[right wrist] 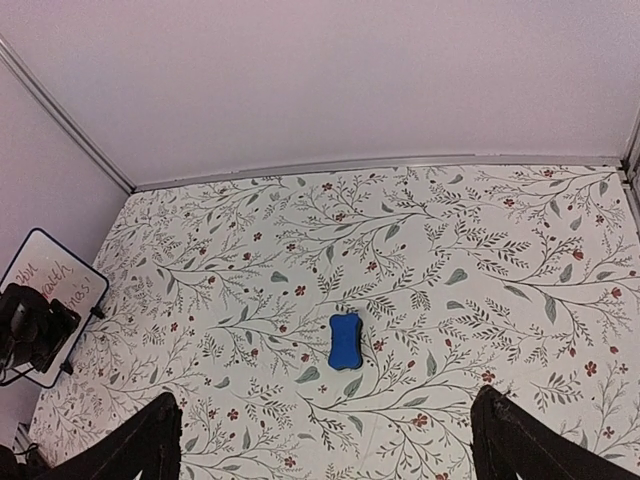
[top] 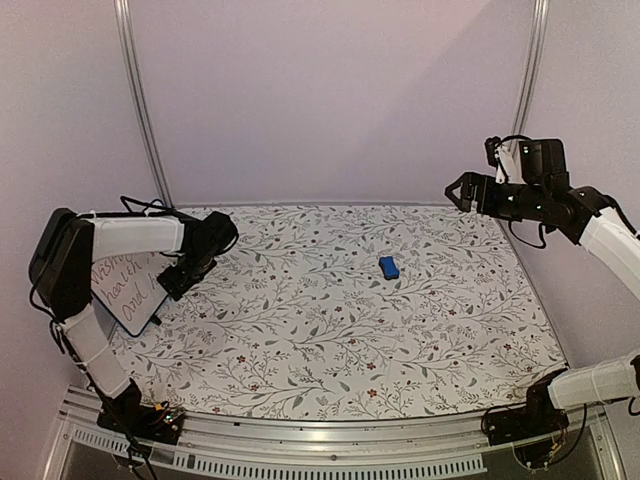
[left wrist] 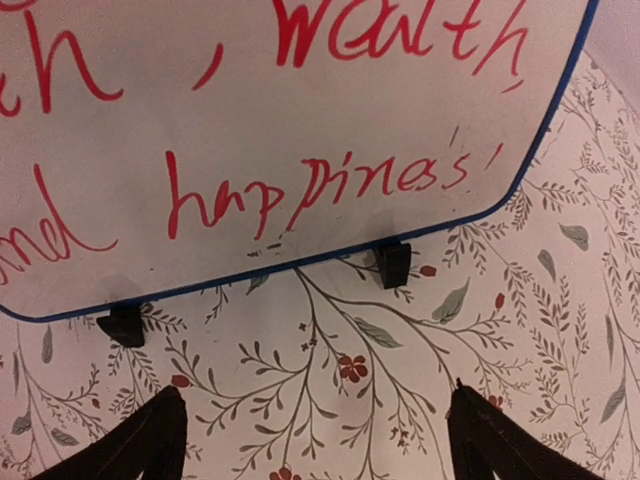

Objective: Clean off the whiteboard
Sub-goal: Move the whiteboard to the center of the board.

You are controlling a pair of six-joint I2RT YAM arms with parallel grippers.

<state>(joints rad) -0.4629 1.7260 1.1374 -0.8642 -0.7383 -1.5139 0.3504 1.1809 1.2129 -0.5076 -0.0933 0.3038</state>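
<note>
The whiteboard [top: 128, 292] is set on the worktop [top: 330, 350] at its left edge, about midway between the near and far sides. In the top view it is partly covered by the left arm. The left tool [top: 172, 283] is held just beside the board's right edge, the edge that carries the feet, over bare worktop and apart from the board. The eraser block [top: 388, 267] is laid right of centre, well apart from the whiteboard. The right tool [top: 458, 190] is held above the far right corner, behind and to the right of the eraser block.
</note>
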